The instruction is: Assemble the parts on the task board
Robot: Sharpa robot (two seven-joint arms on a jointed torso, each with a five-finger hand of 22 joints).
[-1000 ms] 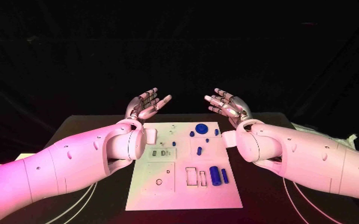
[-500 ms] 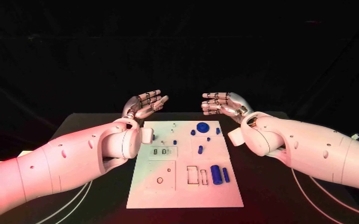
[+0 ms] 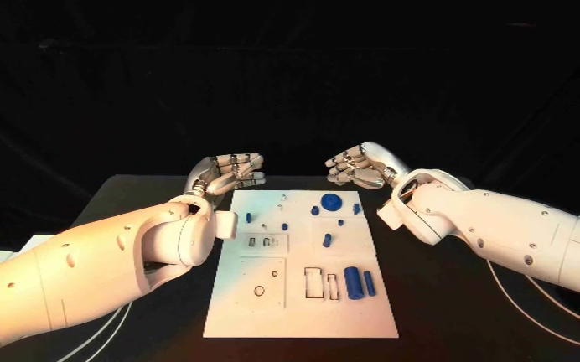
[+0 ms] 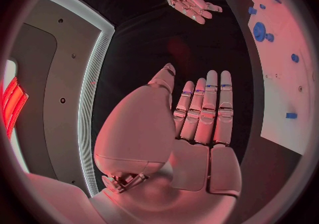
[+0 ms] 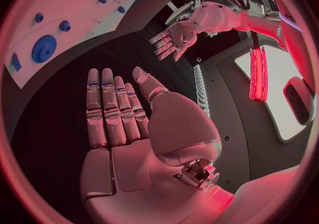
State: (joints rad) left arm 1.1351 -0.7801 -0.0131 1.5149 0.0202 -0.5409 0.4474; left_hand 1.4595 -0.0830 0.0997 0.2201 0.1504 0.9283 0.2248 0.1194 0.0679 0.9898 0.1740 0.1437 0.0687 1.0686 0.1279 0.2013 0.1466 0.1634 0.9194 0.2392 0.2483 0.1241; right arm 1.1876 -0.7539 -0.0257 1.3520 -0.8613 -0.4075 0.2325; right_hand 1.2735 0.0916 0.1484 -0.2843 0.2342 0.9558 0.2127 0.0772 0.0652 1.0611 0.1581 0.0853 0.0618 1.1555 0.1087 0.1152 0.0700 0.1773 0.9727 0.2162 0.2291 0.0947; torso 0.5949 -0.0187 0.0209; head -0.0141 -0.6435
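Board: white plate lay mid-frame on black table — blue parts scattered on it.
Left hand: hovered at board's upper-left corner, fingers partly curled and side by side, holding nothing.
Right hand: upper right — same, empty.

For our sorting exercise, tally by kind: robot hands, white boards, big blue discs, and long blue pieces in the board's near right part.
Hands: 2 (left hand, right hand)
Task board: 1
Big blue disc: 1
Long blue pieces: 2 (thick, thin)
Total: 6
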